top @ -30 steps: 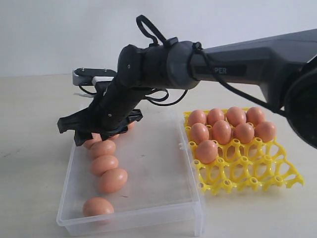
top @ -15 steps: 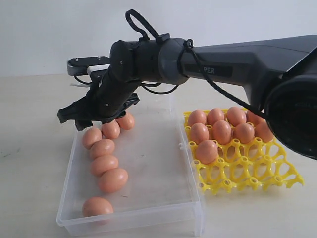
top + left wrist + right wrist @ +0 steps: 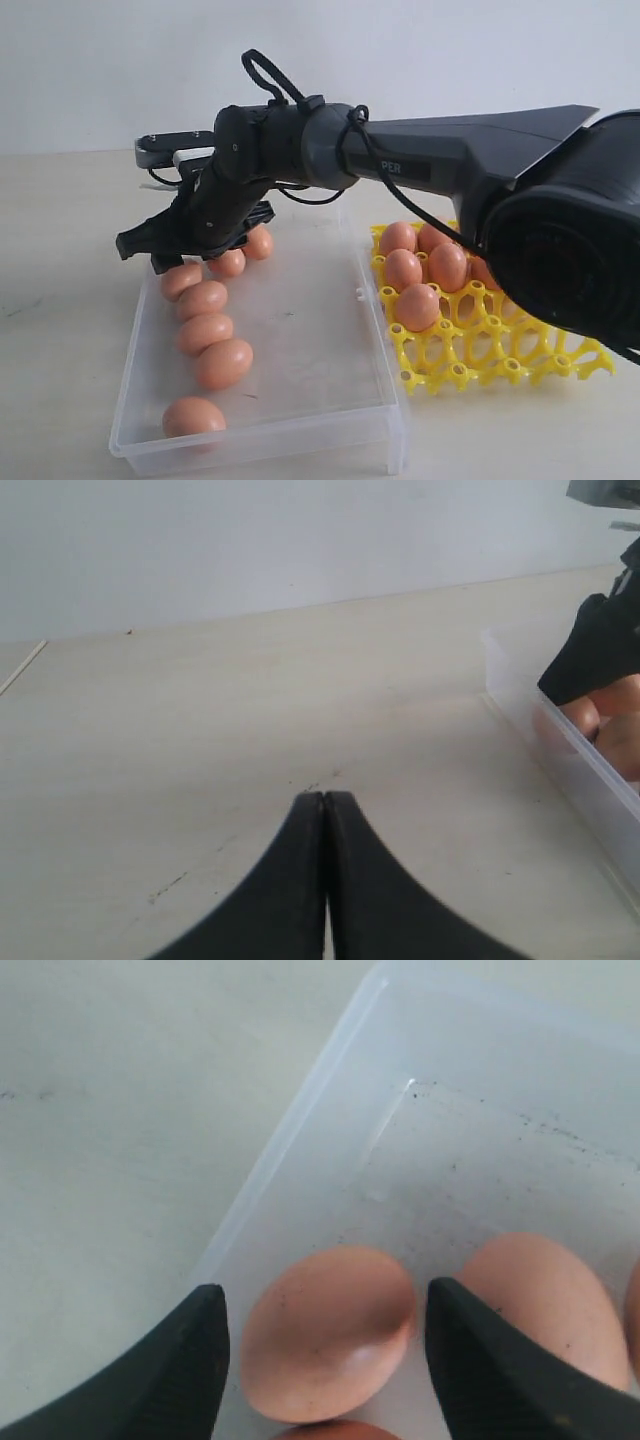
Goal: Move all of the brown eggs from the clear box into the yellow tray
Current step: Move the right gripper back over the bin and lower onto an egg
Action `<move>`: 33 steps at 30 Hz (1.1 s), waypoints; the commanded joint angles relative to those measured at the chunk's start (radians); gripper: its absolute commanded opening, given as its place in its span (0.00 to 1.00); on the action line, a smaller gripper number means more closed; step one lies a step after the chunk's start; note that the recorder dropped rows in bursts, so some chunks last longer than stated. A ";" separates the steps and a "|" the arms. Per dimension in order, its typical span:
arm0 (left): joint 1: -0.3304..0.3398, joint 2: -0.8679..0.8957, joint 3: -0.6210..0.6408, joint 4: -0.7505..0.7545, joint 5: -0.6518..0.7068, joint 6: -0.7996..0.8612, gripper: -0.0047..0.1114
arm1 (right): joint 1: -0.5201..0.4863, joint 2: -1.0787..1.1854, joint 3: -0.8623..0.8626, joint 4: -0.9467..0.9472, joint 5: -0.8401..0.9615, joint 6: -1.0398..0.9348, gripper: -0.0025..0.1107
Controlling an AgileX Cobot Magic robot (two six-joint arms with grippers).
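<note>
Exterior view: egg-transfer scene, read together with the two wrist views.
Brown eggs, in the box: seven brown eggs are counted inside the clear box. Five are lined along its left wall, and two more are set near its far left corner.
Brown eggs, in the tray: at least five are seated in cups of the yellow tray, in the rows toward the clear box's far end. Others there are hidden by the arm.
Clear box: its long walls are seen running away from the camera.
Yellow tray: it is placed just beside the clear box's right wall.
Right gripper: it is carried across from the right and held above the clear box's far left corner. The jaws are spread apart and nothing is clamped. In the right wrist view one egg is framed between the two fingers.
Left gripper: it is shown only in the left wrist view. The jaws are pressed together with nothing between them, and it is held over the table outside the clear box's left wall.
Table: a pale surface on which the clear box and yellow tray are rested.
</note>
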 commanded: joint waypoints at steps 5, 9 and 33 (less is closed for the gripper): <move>-0.001 0.001 -0.004 0.001 -0.013 -0.006 0.04 | -0.007 0.024 -0.007 -0.008 0.010 0.010 0.52; -0.001 0.001 -0.004 0.001 -0.013 -0.006 0.04 | -0.007 0.032 -0.007 -0.006 -0.026 0.012 0.52; -0.001 0.001 -0.004 0.001 -0.013 -0.006 0.04 | -0.016 0.061 -0.007 0.014 -0.176 0.010 0.52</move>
